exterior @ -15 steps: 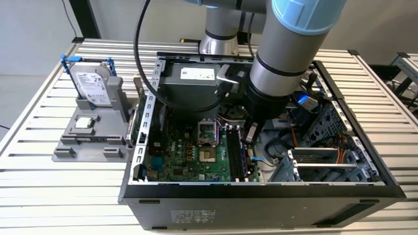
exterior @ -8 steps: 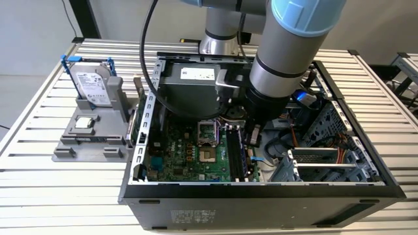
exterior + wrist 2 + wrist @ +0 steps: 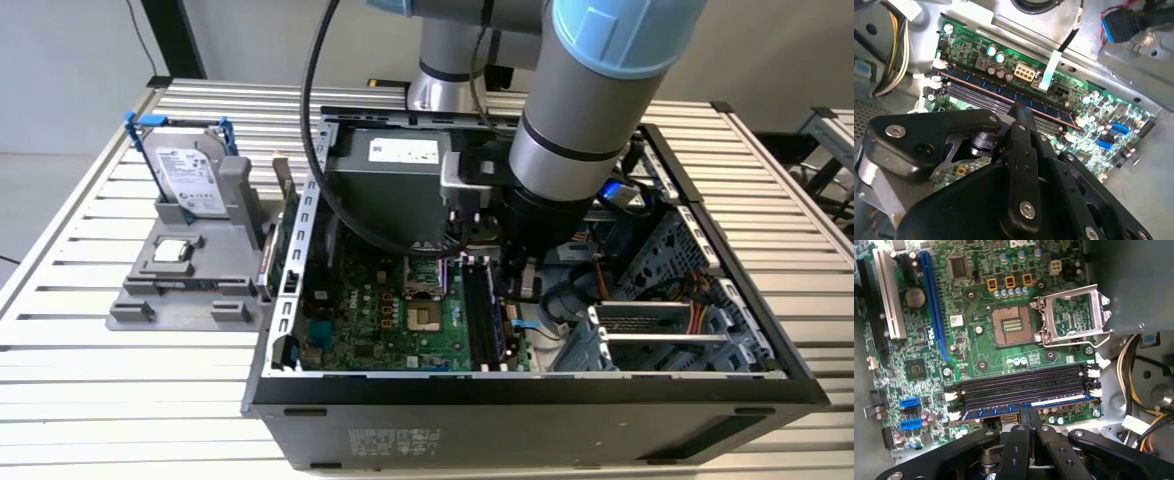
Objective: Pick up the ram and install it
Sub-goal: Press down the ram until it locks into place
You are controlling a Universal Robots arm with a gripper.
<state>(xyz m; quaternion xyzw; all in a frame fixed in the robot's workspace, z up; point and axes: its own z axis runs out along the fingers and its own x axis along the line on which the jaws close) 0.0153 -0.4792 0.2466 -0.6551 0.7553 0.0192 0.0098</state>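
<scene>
gripper [image 3: 1029, 416] fingers pressed together, tips on ram [image 3: 1026, 406] | ram lay in outermost memory slot of motherboard [image 3: 979, 360], at 6 o'clock of CPU socket [image 3: 1011, 326] in first wrist view | hard drive [image 3: 191, 172] stood on grey holder outside case

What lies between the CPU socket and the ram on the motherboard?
In the first wrist view, small capacitors and then empty black memory slots lie between the CPU socket and the ram.

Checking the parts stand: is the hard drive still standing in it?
Yes, the hard drive stands upright in the grey stand, beside the case.
</scene>
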